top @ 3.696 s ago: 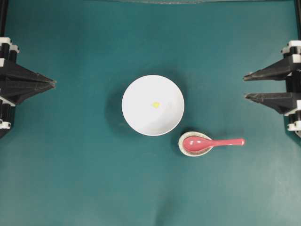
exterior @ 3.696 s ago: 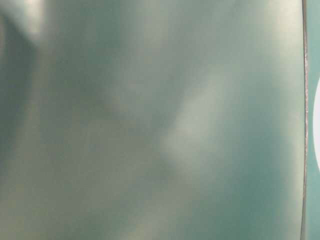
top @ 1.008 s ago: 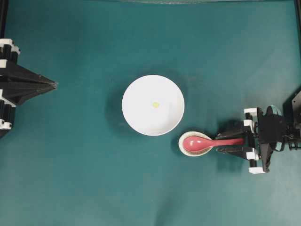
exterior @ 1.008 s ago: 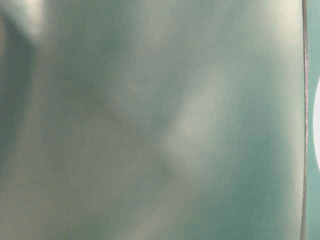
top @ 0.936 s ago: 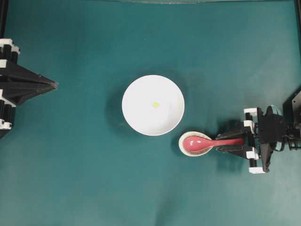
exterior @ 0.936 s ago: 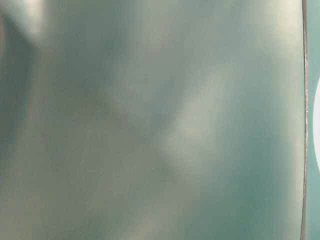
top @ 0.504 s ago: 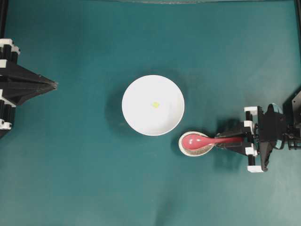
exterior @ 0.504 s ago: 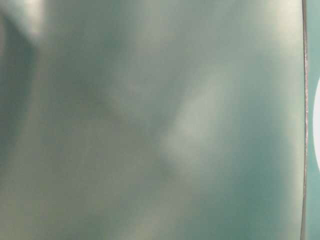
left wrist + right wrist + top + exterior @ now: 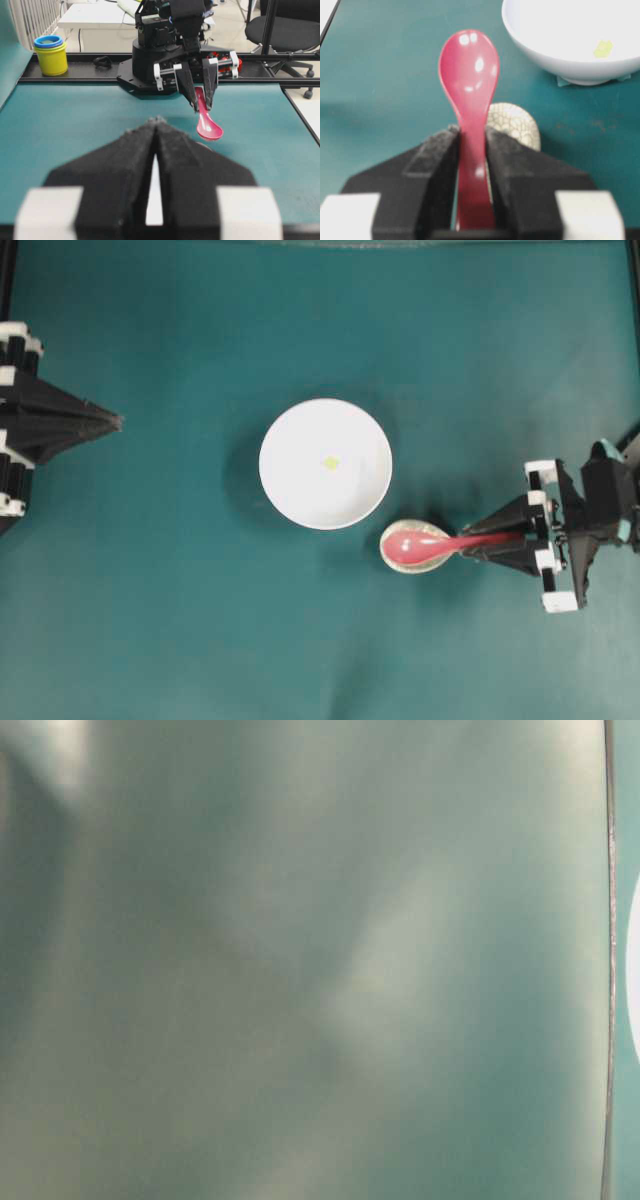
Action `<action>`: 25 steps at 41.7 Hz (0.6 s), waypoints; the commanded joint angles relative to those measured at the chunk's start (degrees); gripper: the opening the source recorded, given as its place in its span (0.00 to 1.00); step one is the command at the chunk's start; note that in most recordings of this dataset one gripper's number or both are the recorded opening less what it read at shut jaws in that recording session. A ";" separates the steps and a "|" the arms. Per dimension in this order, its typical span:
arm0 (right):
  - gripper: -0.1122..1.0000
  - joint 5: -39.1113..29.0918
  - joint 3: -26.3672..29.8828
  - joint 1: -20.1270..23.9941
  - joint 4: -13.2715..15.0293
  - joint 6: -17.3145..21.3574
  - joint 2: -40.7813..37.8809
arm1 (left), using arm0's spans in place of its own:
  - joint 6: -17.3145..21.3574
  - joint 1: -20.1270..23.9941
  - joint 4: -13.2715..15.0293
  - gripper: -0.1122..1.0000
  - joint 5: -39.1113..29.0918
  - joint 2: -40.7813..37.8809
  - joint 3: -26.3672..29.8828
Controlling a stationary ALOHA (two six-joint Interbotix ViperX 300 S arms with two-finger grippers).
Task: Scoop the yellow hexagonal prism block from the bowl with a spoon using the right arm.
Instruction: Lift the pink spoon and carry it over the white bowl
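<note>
Lifted off the spoon rest now, the spoon is pinched in the right gripper. The yellow block sits in the bowl. The left gripper is pressed closed, holding nothing.

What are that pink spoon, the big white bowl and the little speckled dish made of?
The spoon looks like glazed ceramic or glossy plastic: bright highlights sit on its scoop. The bowl seems glazed white ceramic or melamine, smooth with a thick rim. The speckled spoon rest looks like ceramic with a crackle glaze, given its fine dark web of lines.
</note>
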State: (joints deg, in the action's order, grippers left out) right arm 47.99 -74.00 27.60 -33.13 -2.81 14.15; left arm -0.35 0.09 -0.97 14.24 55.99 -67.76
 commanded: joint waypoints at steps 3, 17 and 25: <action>0.31 -12.30 3.69 -5.10 -0.09 -3.25 7.38 | -0.09 0.09 -0.18 0.11 0.26 -0.62 1.14; 0.31 -48.16 16.96 -24.43 0.62 -11.43 13.80 | 0.09 0.09 -0.18 0.11 -1.14 -0.70 1.14; 0.31 -63.72 25.22 -32.08 2.81 -11.95 11.60 | 0.18 0.09 -0.18 0.11 -1.32 -0.70 1.05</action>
State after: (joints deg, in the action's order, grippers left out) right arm -10.90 -52.73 -2.20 -31.11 -14.77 26.10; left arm -0.26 0.09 -0.97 12.57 55.81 -67.76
